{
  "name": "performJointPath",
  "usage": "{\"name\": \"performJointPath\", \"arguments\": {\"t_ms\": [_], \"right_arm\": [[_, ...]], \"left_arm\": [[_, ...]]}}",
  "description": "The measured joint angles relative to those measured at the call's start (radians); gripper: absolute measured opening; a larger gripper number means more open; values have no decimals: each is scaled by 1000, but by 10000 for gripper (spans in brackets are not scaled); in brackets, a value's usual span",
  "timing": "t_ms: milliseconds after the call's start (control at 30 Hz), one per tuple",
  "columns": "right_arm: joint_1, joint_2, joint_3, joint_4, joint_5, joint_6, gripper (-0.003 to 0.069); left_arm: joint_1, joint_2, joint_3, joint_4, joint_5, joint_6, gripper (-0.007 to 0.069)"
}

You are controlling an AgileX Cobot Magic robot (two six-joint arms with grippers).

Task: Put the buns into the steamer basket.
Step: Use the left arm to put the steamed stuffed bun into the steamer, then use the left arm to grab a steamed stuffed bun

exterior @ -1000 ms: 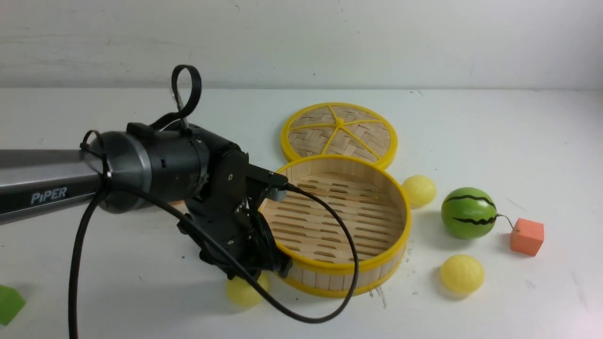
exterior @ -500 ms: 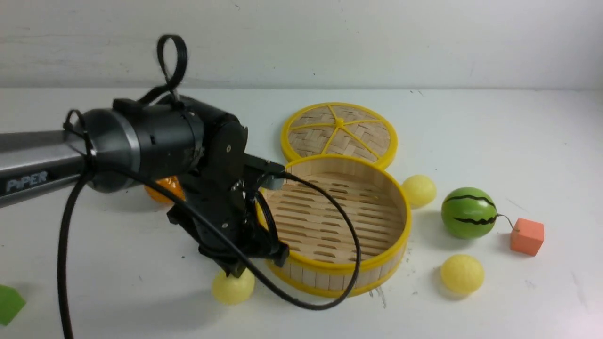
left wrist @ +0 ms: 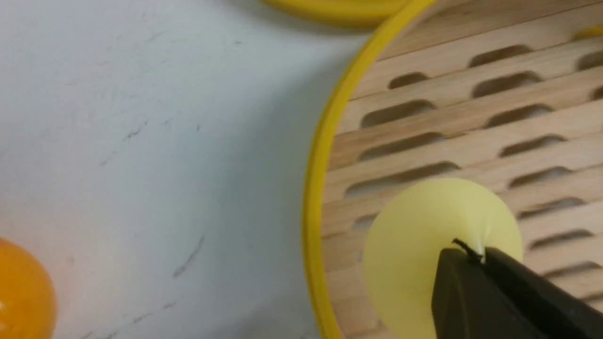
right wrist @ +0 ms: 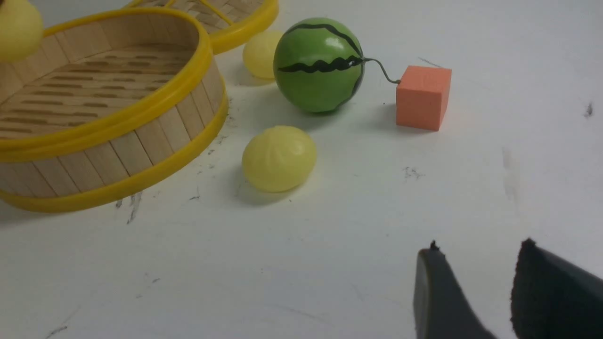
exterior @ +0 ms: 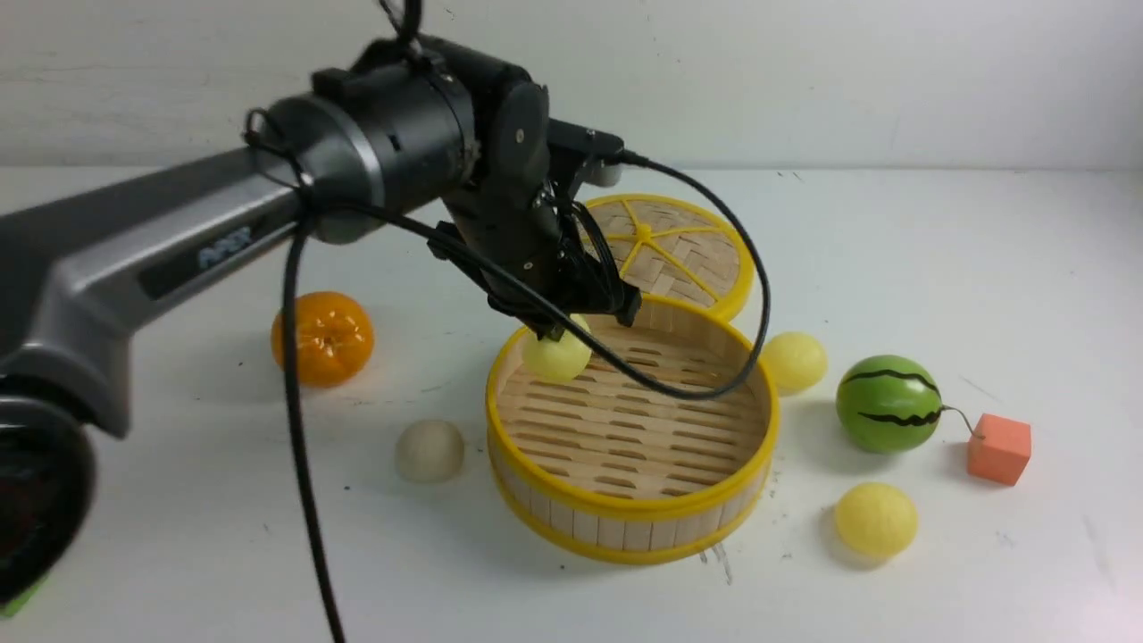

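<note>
Pale yellow round toy bun point(exterior: 557, 357) hangs pinched in the left claw point(exterior: 553, 333), just inside the rim of the round bamboo steamer basket point(exterior: 625, 529). Best lowered closer before a gentle release.

The steamer basket's point(exterior: 625, 527) floor is mostly open from above, while lid point(exterior: 688, 259), bun point(exterior: 794, 361) and watermelon point(exterior: 888, 404) hem its far-right side.
</note>
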Motion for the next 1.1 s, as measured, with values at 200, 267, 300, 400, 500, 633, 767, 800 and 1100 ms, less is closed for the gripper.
{"name": "performJointPath", "arguments": {"t_ms": [200, 267, 300, 400, 500, 633, 767, 800, 1100], "right_arm": [[0, 0, 0, 0, 0, 0, 239], [0, 0, 0, 0, 0, 0, 239], [0, 0, 0, 0, 0, 0, 239], [0, 0, 0, 0, 0, 0, 239], [0, 0, 0, 0, 0, 0, 239], [0, 0, 0, 0, 0, 0, 239], [0, 0, 0, 0, 0, 0, 239], [0, 0, 0, 0, 0, 0, 239], [0, 0, 0, 0, 0, 0, 239]], "left_arm": [[13, 125, -98, 18, 59, 3, 76], [13, 127, -104, 16, 65, 3, 121], [13, 121, -110, 6, 75, 3, 184], [13, 91, -111, -14, 108, 3, 304], [13, 15, -111, -25, 175, 3, 424], [30, -151, -86, -4, 295, 3, 424], [86, -241, 76, -22, 305, 6, 288], [98, -252, 113, -28, 305, 10, 251], [137, -239, 436, -72, 5, 77, 30]]}}
